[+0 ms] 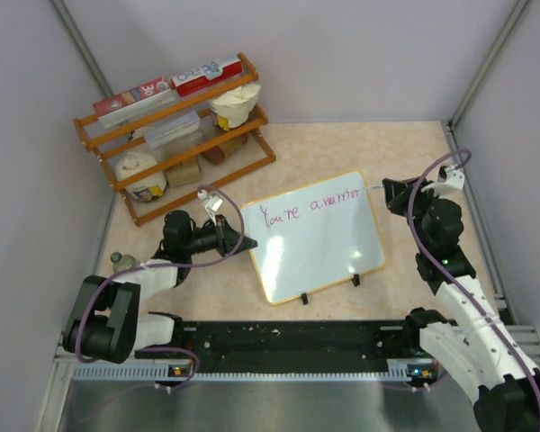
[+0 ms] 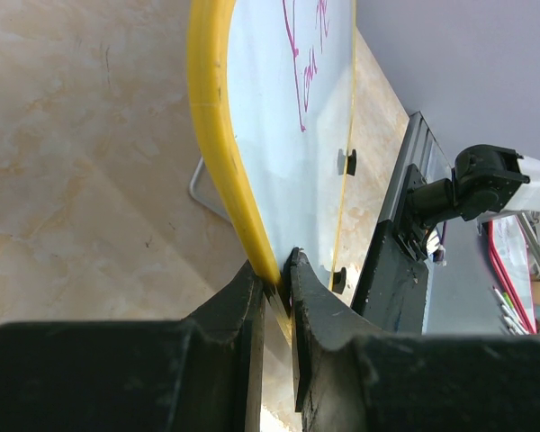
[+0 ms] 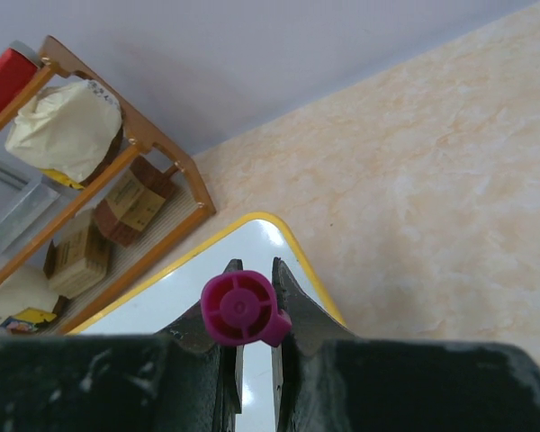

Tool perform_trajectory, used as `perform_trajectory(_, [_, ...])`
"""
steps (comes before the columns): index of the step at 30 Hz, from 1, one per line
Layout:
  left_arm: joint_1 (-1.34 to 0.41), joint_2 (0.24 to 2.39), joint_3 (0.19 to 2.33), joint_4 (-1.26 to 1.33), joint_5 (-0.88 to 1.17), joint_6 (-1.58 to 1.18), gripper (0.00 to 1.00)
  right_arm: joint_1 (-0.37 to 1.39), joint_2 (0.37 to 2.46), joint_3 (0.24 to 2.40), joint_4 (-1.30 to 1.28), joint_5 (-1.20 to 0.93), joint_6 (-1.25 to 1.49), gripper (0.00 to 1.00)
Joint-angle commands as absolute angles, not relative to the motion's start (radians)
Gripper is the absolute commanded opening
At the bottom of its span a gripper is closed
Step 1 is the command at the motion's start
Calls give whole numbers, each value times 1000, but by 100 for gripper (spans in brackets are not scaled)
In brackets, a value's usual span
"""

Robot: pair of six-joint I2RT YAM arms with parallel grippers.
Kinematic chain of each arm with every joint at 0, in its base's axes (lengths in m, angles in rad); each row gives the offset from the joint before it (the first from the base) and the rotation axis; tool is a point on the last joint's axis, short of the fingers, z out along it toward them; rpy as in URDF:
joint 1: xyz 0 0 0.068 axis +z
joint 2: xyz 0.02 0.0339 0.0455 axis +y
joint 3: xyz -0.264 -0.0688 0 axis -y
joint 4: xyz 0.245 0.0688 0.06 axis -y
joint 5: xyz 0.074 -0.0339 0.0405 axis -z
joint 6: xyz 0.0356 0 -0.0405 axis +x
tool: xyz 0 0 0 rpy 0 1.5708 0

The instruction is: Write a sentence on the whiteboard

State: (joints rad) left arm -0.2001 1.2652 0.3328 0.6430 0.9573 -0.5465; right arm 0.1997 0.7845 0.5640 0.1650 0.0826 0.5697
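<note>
The whiteboard (image 1: 319, 238) lies mid-table, white with a yellow rim, two black clips on its near edge, and magenta writing reading "You're a warrior" along its far edge. My left gripper (image 1: 237, 239) is shut on the board's left yellow rim (image 2: 218, 153); in the left wrist view the jaws (image 2: 277, 279) pinch that rim. My right gripper (image 1: 389, 192) sits at the board's far right corner, shut on a magenta marker (image 3: 241, 310), whose round end faces the wrist camera above the board's corner (image 3: 252, 236). The marker's tip is hidden.
A wooden rack (image 1: 175, 126) with boxes, bags and a container stands at the back left; it also shows in the right wrist view (image 3: 153, 171). A small bottle (image 1: 119, 261) sits by the left arm. Grey walls enclose the table on three sides.
</note>
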Motion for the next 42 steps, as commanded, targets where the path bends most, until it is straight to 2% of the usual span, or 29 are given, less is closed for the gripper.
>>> perform_trajectory(1, [-199,1250,333,672,913,-463,0,186,692,624,143,51,560,0])
perform_trajectory(23, [-199,1255,333,676,913,-466,0,193,617,523,46,-144,463,0])
perform_trajectory(42, [-199,1259,336,673,914,-466,0,644,698,535,80,156,400,0])
